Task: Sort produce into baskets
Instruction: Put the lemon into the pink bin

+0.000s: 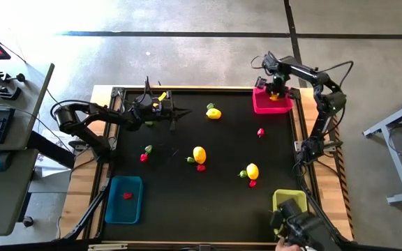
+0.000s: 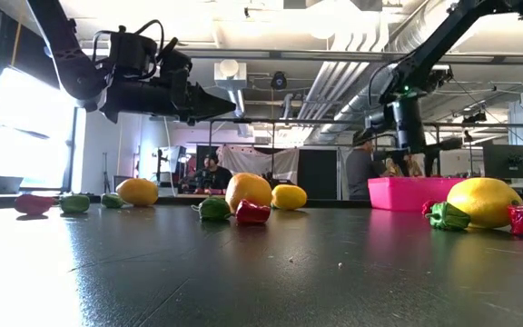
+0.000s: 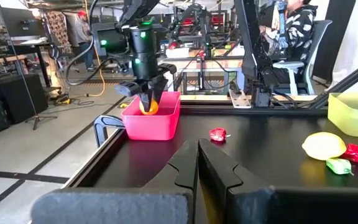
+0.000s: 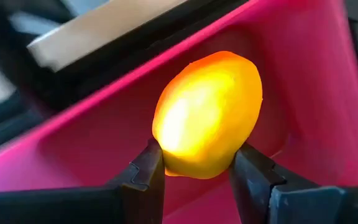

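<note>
Between my right hand [image 4: 194,171] fingers sits a yellow lemon [image 4: 207,115], pinched from both sides with the fingers partly open around it. I hold it just above the inside of the pink basket [image 1: 272,104], whose pink walls lie below and behind the fruit. I judge this the drop-off step: next I should spread the fingers, let the lemon fall in, then lift clear. More produce waits on the counter [image 1: 187,195] well behind me, several lemon-like pieces [image 1: 199,154] among it. My left hand [image 1: 175,111] hovers fully closed and empty, far across the counter.
</note>
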Available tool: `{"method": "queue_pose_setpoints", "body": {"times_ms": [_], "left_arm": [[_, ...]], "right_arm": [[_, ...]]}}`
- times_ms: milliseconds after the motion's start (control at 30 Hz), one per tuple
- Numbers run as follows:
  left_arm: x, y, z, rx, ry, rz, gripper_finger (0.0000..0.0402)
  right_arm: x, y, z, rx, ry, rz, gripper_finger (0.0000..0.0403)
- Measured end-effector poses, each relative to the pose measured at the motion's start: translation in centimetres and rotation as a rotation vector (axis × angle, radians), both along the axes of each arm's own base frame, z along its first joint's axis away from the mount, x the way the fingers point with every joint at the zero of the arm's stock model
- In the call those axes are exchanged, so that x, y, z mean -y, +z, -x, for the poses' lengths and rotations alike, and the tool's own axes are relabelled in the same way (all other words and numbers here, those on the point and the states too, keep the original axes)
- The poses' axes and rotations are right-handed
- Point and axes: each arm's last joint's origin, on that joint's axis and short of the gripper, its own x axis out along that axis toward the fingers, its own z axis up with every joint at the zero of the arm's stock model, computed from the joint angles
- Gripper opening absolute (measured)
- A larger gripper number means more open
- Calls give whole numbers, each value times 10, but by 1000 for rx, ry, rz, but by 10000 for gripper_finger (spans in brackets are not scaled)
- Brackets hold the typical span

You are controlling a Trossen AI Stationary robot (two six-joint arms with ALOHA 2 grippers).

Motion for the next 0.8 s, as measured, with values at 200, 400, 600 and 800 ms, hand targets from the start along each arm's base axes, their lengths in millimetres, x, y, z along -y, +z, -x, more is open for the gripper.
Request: {"method": "queue_pose_setpoints", "body": {"times_ms": [200,400,600,800], "left_arm": [[0,0,0,0,0,0,0],[0,0,0,0,0,-1,0],[0,0,0,-2,0,-1,0],[0,-2,0,-16,0,-1,0]], "right_arm": [[10,7,12,15,-157,20,122],[15,8,18,44,-253,45,129],[20,8,25,71,-329,68,134],[23,8,28,78,-341,84,135]]}}
